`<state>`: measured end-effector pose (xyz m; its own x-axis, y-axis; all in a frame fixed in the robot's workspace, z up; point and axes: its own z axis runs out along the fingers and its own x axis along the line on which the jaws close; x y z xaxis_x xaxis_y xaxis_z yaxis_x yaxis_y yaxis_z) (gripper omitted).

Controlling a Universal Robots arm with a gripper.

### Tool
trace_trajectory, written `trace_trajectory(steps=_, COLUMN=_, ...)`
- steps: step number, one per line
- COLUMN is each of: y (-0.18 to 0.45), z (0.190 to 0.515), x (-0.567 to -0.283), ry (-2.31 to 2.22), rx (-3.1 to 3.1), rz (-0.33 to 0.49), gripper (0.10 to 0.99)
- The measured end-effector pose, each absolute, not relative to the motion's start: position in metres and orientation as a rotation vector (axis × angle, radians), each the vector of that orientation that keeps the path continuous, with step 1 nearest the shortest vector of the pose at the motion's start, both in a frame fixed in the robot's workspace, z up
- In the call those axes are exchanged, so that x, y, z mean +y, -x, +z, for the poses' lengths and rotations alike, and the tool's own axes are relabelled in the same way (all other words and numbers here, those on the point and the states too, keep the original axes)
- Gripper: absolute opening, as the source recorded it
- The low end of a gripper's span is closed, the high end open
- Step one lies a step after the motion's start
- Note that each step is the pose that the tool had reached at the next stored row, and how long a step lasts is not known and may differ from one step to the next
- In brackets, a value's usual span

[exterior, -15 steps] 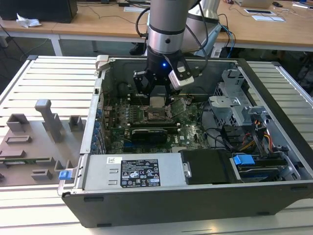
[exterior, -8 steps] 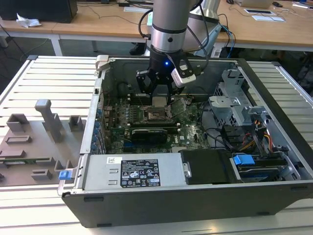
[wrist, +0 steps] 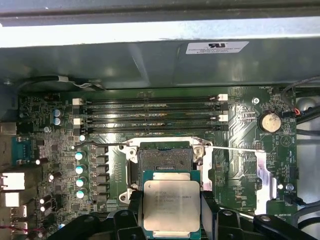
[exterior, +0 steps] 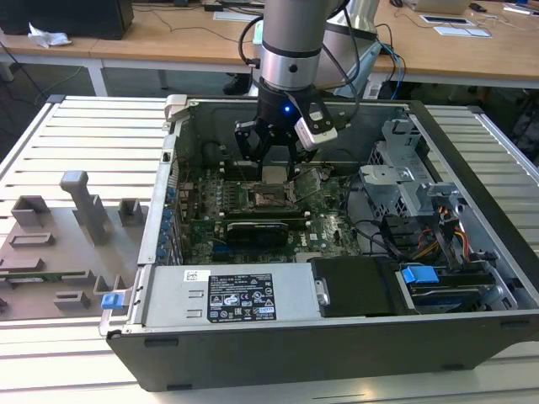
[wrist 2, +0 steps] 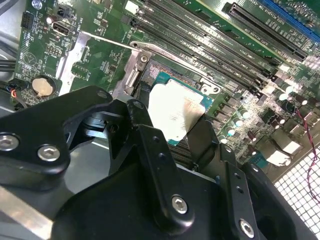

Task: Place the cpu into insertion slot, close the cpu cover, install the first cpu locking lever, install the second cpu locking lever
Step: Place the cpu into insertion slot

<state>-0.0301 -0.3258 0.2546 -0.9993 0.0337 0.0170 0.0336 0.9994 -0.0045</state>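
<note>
The cpu (wrist: 171, 205) is a pale silver square chip on a green edge, and my gripper (wrist: 171, 212) is shut on it from two sides. It hangs a little above the board, just short of the insertion slot (wrist: 165, 159), whose dark centre lies uncovered inside a silvery rim. In the exterior view the gripper (exterior: 274, 167) holds the cpu (exterior: 275, 174) over the insertion slot (exterior: 268, 199) inside the computer case. The second wrist view shows the cpu (wrist 2: 175, 112) between black fingers (wrist 2: 200, 137). The cpu cover (wrist: 263, 175) stands swung open beside the slot. A thin locking lever (wrist: 235, 148) is raised.
Long memory slots (wrist: 150, 112) run just beyond the socket, with the case wall (wrist: 150, 60) behind them. A coin cell (wrist: 270, 121) sits near the cover. A row of capacitors (wrist: 79, 170) flanks the socket. In the exterior view a power supply (exterior: 227, 295) and drive cage (exterior: 396, 181) crowd the case.
</note>
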Motion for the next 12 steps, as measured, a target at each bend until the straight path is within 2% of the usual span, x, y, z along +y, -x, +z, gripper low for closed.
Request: trace_trajectory(steps=12, y=0.0301, z=0.2542, x=-0.3258, ry=0.317, rx=-3.108, rz=0.009, gripper=0.545)
